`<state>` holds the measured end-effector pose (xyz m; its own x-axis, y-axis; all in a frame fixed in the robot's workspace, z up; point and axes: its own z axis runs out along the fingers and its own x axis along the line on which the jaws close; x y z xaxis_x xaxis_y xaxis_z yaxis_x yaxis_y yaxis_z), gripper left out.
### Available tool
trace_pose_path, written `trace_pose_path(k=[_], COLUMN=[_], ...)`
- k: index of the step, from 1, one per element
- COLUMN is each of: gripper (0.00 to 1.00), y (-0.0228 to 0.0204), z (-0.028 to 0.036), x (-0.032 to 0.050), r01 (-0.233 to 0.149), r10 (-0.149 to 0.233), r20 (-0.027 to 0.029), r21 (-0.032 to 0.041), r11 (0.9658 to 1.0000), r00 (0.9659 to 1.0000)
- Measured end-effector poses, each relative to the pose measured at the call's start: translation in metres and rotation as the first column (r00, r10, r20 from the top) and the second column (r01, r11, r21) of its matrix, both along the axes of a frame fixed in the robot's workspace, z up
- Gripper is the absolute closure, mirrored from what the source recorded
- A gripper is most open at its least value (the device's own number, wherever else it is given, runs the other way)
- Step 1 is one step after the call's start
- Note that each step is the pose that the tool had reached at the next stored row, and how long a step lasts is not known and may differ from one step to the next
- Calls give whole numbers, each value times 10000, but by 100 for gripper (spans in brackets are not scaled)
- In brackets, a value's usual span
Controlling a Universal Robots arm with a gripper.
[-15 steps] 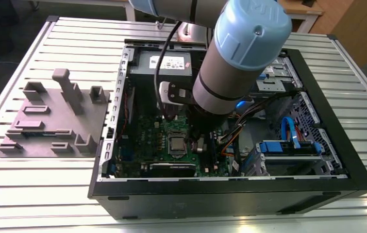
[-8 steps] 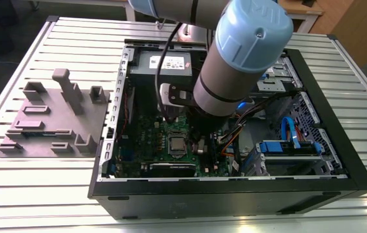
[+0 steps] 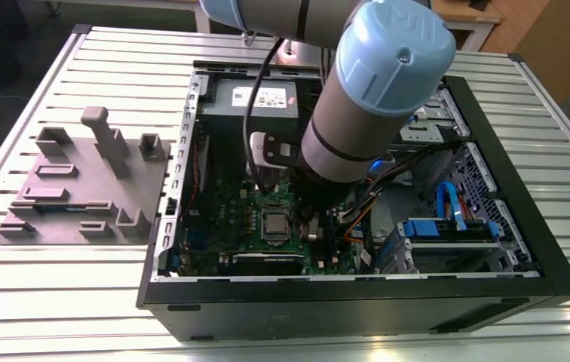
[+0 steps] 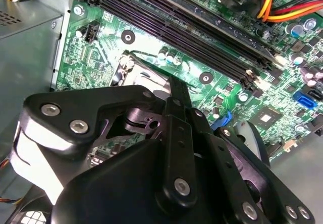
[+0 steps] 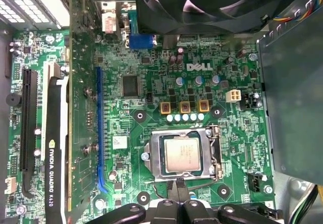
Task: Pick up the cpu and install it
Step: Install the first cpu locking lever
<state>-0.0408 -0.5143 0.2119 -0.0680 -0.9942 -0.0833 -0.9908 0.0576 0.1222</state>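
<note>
Gleaming square silver-grey cpu [image 5: 180, 153] inside metal-framed socket [image 5: 215, 151] on green motherboard [image 5: 151, 77].

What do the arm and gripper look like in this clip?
The arm is a grey tube with pale blue joint caps and a black cable running beside it. The gripper is matte black, built of rounded plates joined by silver screws.

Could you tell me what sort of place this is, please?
Probably a robotics lab or workshop: a slatted aluminium table carries an open computer case and a grey parts fixture, and a robot arm reaches into the case.
</note>
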Motion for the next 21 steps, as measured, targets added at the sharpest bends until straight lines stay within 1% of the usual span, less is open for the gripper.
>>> trace_pose_path(k=[3, 5, 8, 11, 16, 21], gripper=[90, 90, 90, 90, 90, 90], y=[-3, -3, -4, -4, -4, -4], z=[-11, -17, -27, -38, -58, -77], x=[2, 3, 3, 3, 3, 2], r01=[-52, -157, -333, -432, -504, -531], r10=[52, 157, 333, 432, 504, 532], r20=[1, 3, 52, 78, 88, 88], r21=[1, 1, 0, -2, -3, -26], r11=[10000, 9999, 9994, 9991, 9987, 9986], r00=[10000, 9999, 9994, 9990, 9987, 9985])
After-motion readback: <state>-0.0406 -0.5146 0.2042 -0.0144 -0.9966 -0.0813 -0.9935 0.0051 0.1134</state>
